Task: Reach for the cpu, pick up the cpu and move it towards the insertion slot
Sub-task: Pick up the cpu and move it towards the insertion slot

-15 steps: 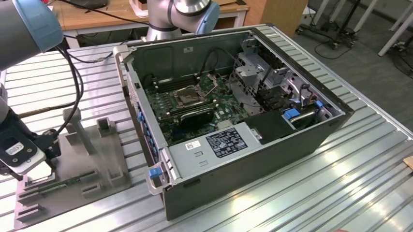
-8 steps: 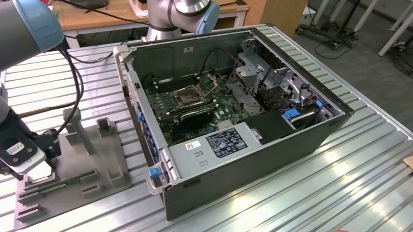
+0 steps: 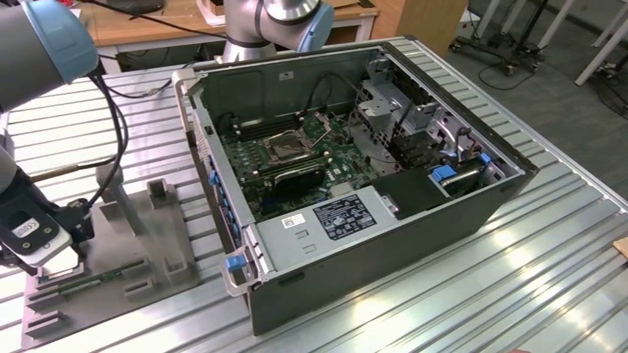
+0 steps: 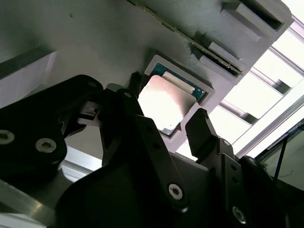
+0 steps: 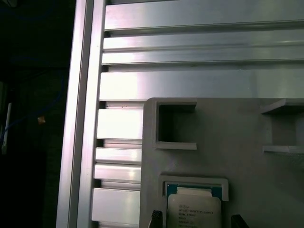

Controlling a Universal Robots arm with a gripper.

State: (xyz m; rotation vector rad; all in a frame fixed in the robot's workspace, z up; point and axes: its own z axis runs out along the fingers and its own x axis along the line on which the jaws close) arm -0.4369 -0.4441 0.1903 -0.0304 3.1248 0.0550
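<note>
The cpu (image 5: 194, 209), a pale silver square chip, lies flat in a square recess of the grey fixture (image 5: 247, 156). In the second wrist view the cpu (image 4: 168, 97) shines between two black fingers (image 4: 202, 128). My gripper (image 4: 166, 102) is open just above it, one fingertip on each side of the chip and neither pressing on it. In the exterior view the gripper (image 3: 44, 261) hangs low over the fixture's near end, at that view's left. The insertion slot (image 3: 287, 147), a metal-framed socket with a dark centre, sits on the green board inside the open computer case.
The open computer case (image 3: 393, 243) stands to the fixture's right in the exterior view, with tall walls around the board. A green memory stick (image 3: 93, 282) lies in the fixture (image 3: 147, 243) beside the gripper. Upright fixture posts (image 3: 160, 193) stand between gripper and case. The table is ribbed aluminium.
</note>
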